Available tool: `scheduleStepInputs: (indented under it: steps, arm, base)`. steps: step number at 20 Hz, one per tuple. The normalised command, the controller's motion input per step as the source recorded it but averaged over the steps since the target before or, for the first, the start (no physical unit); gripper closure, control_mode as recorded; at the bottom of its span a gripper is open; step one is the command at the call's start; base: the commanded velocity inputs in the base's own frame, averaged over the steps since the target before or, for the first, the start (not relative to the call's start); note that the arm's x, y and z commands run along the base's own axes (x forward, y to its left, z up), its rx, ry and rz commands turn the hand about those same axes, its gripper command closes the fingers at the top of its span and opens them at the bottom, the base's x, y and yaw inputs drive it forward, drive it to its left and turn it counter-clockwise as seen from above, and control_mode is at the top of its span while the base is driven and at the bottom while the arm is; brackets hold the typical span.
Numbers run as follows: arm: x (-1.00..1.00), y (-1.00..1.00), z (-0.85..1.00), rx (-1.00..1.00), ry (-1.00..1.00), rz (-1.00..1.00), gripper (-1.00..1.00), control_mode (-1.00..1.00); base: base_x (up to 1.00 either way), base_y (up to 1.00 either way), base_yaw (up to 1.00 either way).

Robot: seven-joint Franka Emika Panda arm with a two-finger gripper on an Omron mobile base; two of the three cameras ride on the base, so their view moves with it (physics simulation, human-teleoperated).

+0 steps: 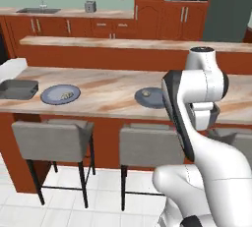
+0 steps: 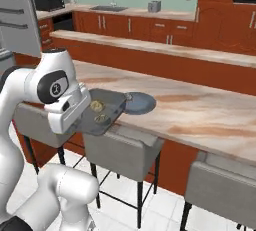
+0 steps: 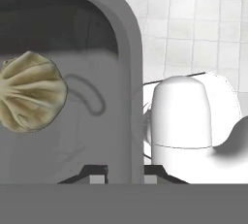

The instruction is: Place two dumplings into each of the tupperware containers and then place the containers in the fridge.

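While pincer (image 3: 125, 177) clamps its wall, tupperware container (image 3: 127, 72) extends ahead, dumpling (image 3: 30, 92) inside.

Tan pleated dumpling (image 3: 30, 91) in dark grey container (image 3: 127, 68).

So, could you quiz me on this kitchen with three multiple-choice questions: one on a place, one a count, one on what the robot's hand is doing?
1. Where is the free tupperware container?
A in the sink
B on the counter, beside a blue-grey plate
C on a stool

2. How many dumplings lie in the held container?
A none
B two
C four

3. The gripper is:
A open above a plate
B shut on nothing
C shut on the held container's wall

Answers:
1. B, the left base view shows it by the plate.
2. B, two tan lumps lie inside.
3. C, the wall sits between the finger tips.
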Motion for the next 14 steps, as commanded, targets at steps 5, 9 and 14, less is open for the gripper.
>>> scheduleStepInputs:
  steps: [5, 9, 14]
  arm:
    - [0.0, 0.0, 0.0, 0.0, 0.0, 0.0, 1.0, 1.0]
    - [0.0, 0.0, 0.0, 0.0, 0.0, 0.0, 1.0, 1.0]
    - [0.0, 0.0, 0.0, 0.0, 0.0, 0.0, 1.0, 1.0]
  base:
    - [-0.39, 0.61, 0.94]
    - [0.01, 1.0, 0.61]
    - [0.58, 1.0, 0.37]
